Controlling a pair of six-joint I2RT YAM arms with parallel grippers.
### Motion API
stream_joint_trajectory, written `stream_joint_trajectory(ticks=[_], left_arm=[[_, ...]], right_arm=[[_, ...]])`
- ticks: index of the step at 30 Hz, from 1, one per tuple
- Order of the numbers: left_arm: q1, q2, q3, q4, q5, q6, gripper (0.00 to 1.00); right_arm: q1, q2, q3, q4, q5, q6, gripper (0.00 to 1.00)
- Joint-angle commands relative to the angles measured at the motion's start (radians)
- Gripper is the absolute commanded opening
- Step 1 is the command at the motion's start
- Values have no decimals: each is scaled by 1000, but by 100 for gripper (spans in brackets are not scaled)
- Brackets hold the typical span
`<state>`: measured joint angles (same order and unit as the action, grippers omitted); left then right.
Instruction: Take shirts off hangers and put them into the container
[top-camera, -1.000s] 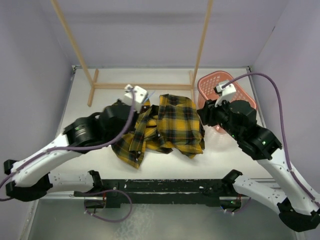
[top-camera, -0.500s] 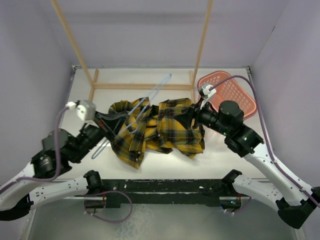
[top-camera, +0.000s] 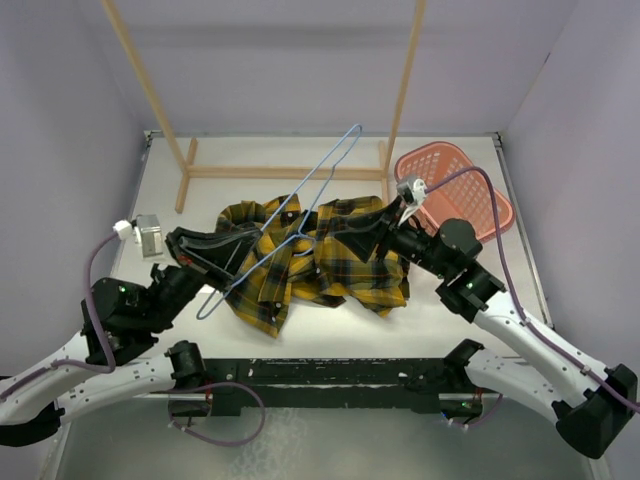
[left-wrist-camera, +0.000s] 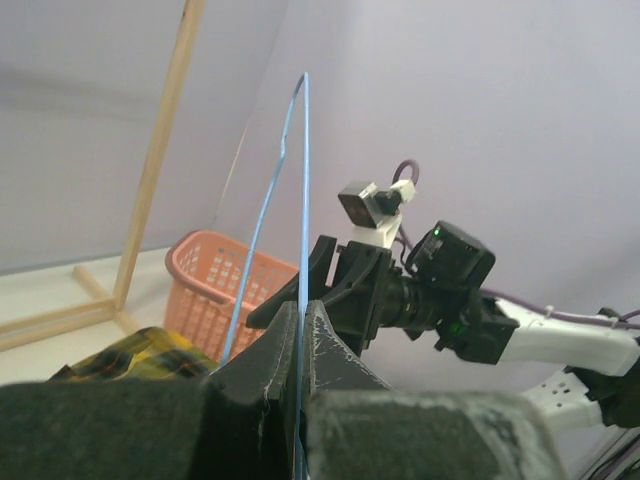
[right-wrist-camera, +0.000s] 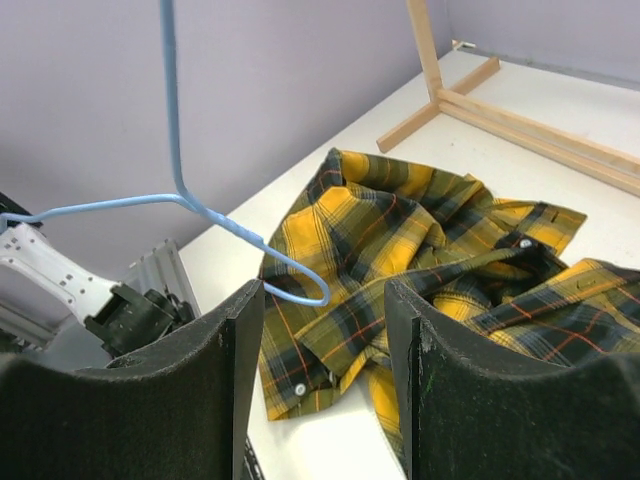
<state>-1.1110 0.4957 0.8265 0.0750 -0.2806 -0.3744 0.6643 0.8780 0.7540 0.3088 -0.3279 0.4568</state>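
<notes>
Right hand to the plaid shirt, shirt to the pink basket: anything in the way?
The thin light-blue wire hanger, shut in the left hand, dangles its hook ahead of the open right hand, above the yellow-and-black plaid shirt. Nothing visible blocks the way from shirt to salmon-pink plastic lattice basket.

From its wrist camera, the left pincer (left-wrist-camera: 301, 312) hides much of the shirt (left-wrist-camera: 140, 355) and hanger (left-wrist-camera: 304, 200).

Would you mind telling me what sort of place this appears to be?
Probably a robotics test cell: lilac walls box in a white table, a left arm and right arm are mounted at its near edge, and a wooden rack, pink basket and plaid shirt look staged.
</notes>
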Motion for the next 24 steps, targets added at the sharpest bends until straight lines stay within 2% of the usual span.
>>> stream_joint_trajectory(ticks=[1,9,15,18,24], left_arm=[[-1,-27,-25,123,10,-30,0],[0,-76,-84,140,-17,-54,0],[-1,-94,-117,173,-27,-82,0],[-1,-83,-130,200,-16,-99,0],[-1,-59,-161,236,3,-125,0]], right_arm=[[-4,-6,-21,229,11,57,54],[-4,5,-60,435,-22,113,53],[-5,108,17,391,-153,61,52],[-3,141,0,472,-201,94,52],[-4,144,-28,586,-191,150,52]])
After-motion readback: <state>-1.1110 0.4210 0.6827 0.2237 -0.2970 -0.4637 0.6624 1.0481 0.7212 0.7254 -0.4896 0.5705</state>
